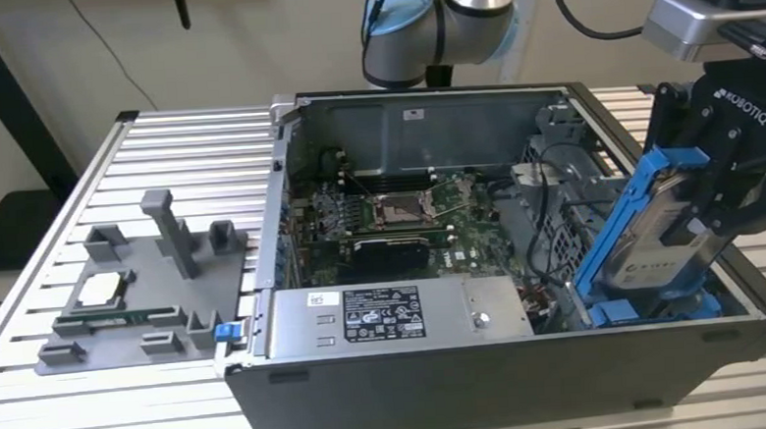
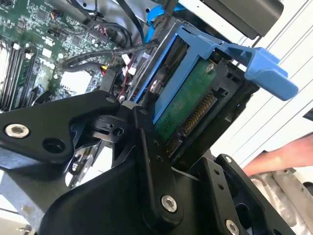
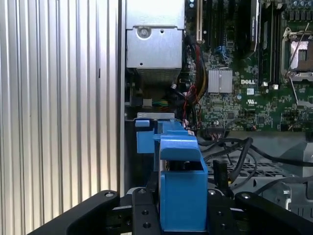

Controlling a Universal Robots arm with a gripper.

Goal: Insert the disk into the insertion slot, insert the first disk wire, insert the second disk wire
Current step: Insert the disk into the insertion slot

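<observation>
My gripper (image 1: 701, 219) is shut on the disk (image 1: 657, 232), a grey drive with a white label in a bright blue carrier frame. The disk hangs tilted, with its lower end down at the insertion slot (image 1: 631, 312), the grey bay with blue fittings in the case's front corner on the exterior view's right. In the second wrist view the gripper (image 2: 182, 157) clamps the disk (image 2: 188, 103) near its green board and connector. In the first wrist view the blue carrier (image 3: 178, 181) sits between the black fingers (image 3: 142, 215), above the slot (image 3: 149, 129). Black cables (image 3: 234, 156) lie beside the bay.
The open computer case (image 1: 497, 385) holds a motherboard (image 1: 397, 219) and a power supply (image 1: 395, 317). A grey fixture (image 1: 138, 286) with a small chip stands on the slatted table at the exterior view's left. A person's arm (image 2: 279, 156) shows beyond the case.
</observation>
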